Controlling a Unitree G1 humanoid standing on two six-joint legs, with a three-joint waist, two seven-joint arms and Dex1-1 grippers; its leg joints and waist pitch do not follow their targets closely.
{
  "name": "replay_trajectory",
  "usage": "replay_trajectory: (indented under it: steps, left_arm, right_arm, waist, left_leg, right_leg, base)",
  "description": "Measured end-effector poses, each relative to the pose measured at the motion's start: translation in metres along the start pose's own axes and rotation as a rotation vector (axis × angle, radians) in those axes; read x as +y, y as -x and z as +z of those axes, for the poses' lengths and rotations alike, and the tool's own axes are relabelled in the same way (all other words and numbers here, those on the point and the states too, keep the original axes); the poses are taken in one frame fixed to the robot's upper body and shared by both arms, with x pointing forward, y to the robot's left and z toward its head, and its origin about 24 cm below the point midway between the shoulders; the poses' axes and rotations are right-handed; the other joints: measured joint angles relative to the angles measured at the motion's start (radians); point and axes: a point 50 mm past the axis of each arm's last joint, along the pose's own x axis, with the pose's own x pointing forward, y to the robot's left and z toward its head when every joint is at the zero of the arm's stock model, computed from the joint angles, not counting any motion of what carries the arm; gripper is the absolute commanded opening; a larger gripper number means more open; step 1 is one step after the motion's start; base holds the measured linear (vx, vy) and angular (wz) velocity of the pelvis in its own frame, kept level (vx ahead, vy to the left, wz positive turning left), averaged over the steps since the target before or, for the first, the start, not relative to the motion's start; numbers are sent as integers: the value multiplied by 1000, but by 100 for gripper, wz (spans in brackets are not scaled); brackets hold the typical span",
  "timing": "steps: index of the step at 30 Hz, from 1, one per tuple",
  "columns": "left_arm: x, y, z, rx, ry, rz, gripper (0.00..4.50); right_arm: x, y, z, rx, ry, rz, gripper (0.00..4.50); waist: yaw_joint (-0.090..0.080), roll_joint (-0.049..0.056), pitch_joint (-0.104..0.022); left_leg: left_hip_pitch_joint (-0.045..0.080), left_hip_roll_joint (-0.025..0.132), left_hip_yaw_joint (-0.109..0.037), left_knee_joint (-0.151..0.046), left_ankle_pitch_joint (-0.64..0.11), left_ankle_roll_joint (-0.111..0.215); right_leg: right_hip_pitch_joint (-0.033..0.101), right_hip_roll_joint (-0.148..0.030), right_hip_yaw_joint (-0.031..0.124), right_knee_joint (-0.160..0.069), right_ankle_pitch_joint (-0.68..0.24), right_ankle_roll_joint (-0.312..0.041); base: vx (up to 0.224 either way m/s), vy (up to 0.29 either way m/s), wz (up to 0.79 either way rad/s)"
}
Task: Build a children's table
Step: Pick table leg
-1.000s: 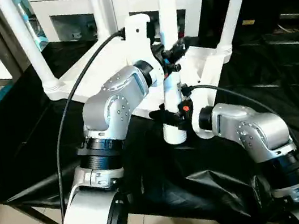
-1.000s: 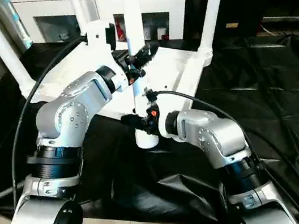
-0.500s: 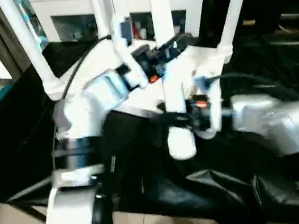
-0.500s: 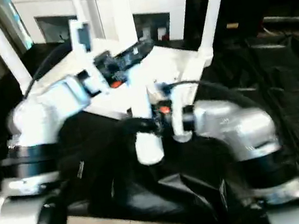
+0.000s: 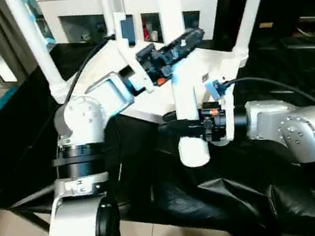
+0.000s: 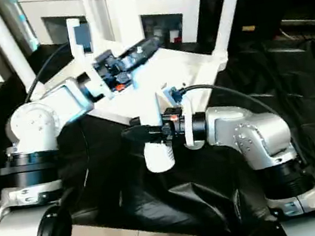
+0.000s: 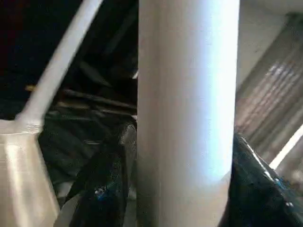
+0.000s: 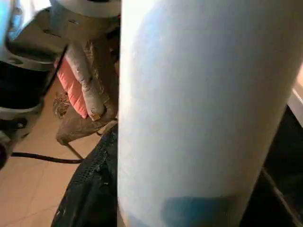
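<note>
Upturned children's table top (image 5: 141, 93) at frame centre, ribbed underside up, on black sheet (image 5: 298, 88). Three legs (image 5: 34, 48) already upright in corner sockets. Fourth leg (image 5: 180, 78) held vertical at centre frame, lower end (image 5: 193, 151) hanging past near edge of top, not yet in a socket. Step judged: seating the last leg. Next move likely calls for carrying the leg over the free corner socket and pressing down.

Left hand (image 5: 184, 41) reaches in from upper left, clamped on upper shaft. Right hand (image 5: 174, 128) level, from the right, clamped on leg just above its lower end.
</note>
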Motion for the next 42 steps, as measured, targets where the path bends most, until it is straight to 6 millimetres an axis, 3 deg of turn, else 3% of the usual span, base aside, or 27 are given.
replay_trajectory:
  steps: [4,5,16,17,20,25,30,42]
  left_arm:
    - [1,-2,-8,52,-59,48,293]
    - [2,-1,-10,57,-58,56,263]
    - [4,-2,-10,50,-78,63,187]
    - [4,-2,-9,50,-79,59,187]
    - [2,-3,-9,57,-84,41,185]
    - [6,-1,-12,99,-101,50,183]
    - [7,-1,-15,114,-93,46,183]
    - [5,-2,-17,129,-80,22,183]
  right_arm:
    - [-2,0,-1,7,-2,-23,190]
    - [-3,1,-2,8,-6,-26,189]
    - [-8,-1,-1,9,19,-62,189]
    - [-8,-1,-1,8,25,-64,189]
    - [-8,0,0,2,24,-43,259]
    - [-10,10,2,5,35,-19,301]
    - [-11,24,5,13,44,6,301]
    - [-11,24,1,42,26,43,301]
  waist:
    - [0,0,0]
    - [0,0,0]
    - [0,0,0]
    - [0,0,0]
    - [0,0,0]
    - [0,0,0]
    - [1,-1,0]
    - [0,-2,0]
  left_leg:
    - [0,0,0,0,0,0]
    - [0,0,0,0,0,0]
    - [0,0,0,0,0,0]
    - [0,0,0,0,0,0]
    - [0,0,0,0,0,0]
    - [0,0,0,0,0,0]
    - [0,0,0,0,0,0]
    - [0,0,0,1,0,0]
  right_leg:
    - [0,0,0,0,0,0]
    - [0,0,0,0,0,1]
    - [0,0,0,0,0,0]
    - [0,0,0,0,0,0]
    - [0,0,0,0,0,0]
    - [0,0,0,0,0,0]
    - [0,0,0,0,0,0]
    - [0,0,0,1,0,0]
  base:
    - [0,0,0]
    - [0,0,0]
    - [0,0,0]
    - [0,0,0]
    - [0,0,0]
    - [0,0,0]
    - [0,0,0]
    - [0,0,0]
